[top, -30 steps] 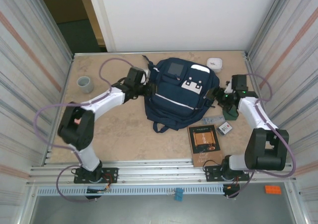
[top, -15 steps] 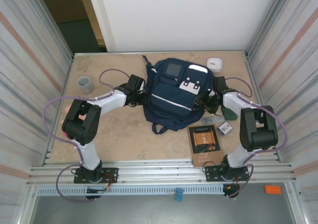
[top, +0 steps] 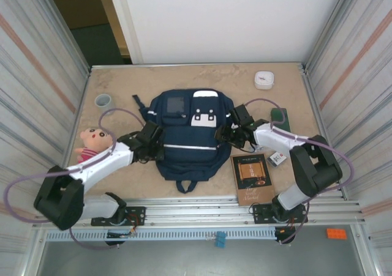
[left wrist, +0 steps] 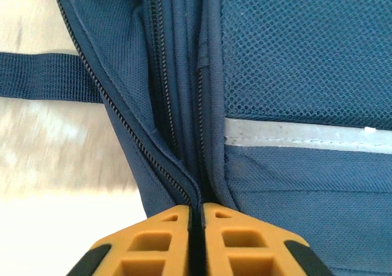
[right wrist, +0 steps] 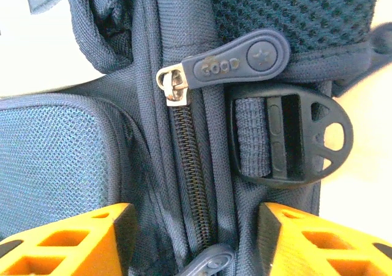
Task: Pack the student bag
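Note:
The student bag [top: 184, 138] is a navy backpack lying flat mid-table, its white-grey patches [top: 204, 112] at the far end. My left gripper [top: 153, 147] is at the bag's left edge. In the left wrist view its orange fingers [left wrist: 165, 233] are nearly together, pinching a seam fold of the bag [left wrist: 294, 74]. My right gripper [top: 225, 134] is at the bag's right edge. In the right wrist view it [right wrist: 195, 218] straddles a thick bunch of fabric and zip [right wrist: 190, 160], which fills the space between both fingers. A zip pull [right wrist: 239, 60] and a black buckle [right wrist: 288, 135] lie just beyond.
A pink doll [top: 92, 142] lies left of the left arm, with a grey cup [top: 103, 100] behind it. A brown book [top: 251, 173] and a small card [top: 277, 158] sit near right. A dark green item [top: 278, 115] and a white round box [top: 264, 79] lie far right.
The bag has slid toward the near left with both grippers on its sides. The left jaws have closed on the seam. The left arm swung aside, uncovering the doll.

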